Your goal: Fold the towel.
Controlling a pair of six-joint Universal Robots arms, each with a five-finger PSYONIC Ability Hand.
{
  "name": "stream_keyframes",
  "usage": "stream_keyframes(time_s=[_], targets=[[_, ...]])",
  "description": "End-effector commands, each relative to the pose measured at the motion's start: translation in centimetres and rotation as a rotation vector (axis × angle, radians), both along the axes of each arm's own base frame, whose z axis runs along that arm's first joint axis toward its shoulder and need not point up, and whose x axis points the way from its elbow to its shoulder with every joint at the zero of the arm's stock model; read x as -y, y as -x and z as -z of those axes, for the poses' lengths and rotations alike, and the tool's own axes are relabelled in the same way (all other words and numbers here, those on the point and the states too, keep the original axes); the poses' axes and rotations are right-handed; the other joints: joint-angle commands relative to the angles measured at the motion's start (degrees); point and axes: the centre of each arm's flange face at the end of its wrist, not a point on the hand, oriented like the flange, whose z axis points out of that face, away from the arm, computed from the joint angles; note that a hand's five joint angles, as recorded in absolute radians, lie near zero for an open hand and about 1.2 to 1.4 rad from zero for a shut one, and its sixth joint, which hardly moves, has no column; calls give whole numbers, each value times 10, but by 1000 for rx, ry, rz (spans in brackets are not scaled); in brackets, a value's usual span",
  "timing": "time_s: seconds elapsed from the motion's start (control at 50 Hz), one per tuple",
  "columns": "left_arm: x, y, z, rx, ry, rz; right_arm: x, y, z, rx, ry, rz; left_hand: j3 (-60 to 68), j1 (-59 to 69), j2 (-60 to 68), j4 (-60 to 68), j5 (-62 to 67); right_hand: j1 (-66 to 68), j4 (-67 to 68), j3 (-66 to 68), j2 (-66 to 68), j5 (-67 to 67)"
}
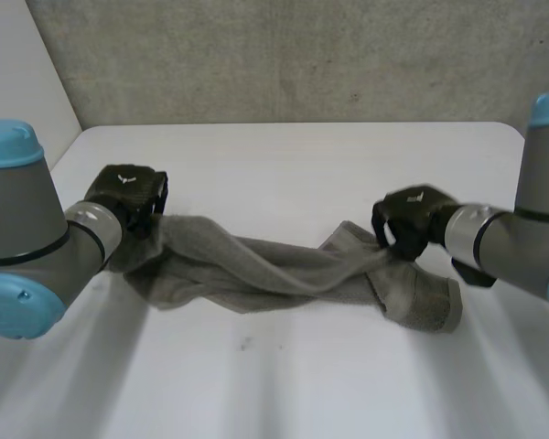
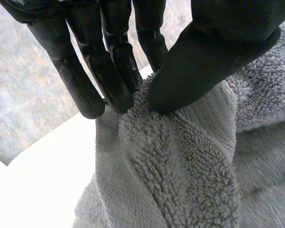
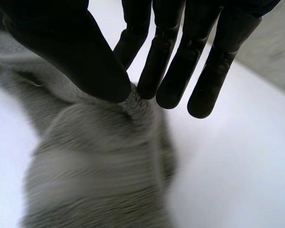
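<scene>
While the towel (image 1: 284,274) was strung between the two hands, it ran across the middle of the table (image 1: 284,155) as a loose twisted rope. Its midsection sagged to the surface or just above it; the head view did not settle which. One flap of its right end lay flat on the table beside the right hand. It was thick grey terry with a deep pile, and it looked soft and limp with no stiffness of its own, light enough for a pinch to carry but bulky where bunched. Such cloth probably would not slip from the fingers, though it would likely droop, twist and hide its own corners. The left hand (image 1: 128,194) gripped the towel's left end, with its thumb pressing a ridge of pile against nearly straight fingers. The right hand (image 1: 410,219) pinched gathered cloth near the right end in the same way, thumb against fingers, inboard of the loose flap and not at a corner. Judging from the twist, a clean fold would call for untwisting the cloth and spreading it flat. The hands would then do best to take hold at two corners of one short edge.
</scene>
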Motion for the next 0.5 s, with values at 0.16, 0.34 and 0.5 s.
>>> stream_keyframes(time_s=[0.16,0.34,0.5], targets=[[-27,-26,3,15,-38,-47,-30,9,4,49,-88,-63,103,132,104,103,113,-497,-394,-391,-393,-379],[-34,-36,5,11,-29,-68,-8,34,-7,94,-44,48,103,132,104,103,113,-522,-419,-416,-418,-404],[-36,-44,8,-3,-11,-92,5,31,57,207,-241,89,103,132,104,103,113,-167,-64,-62,-64,-49]])
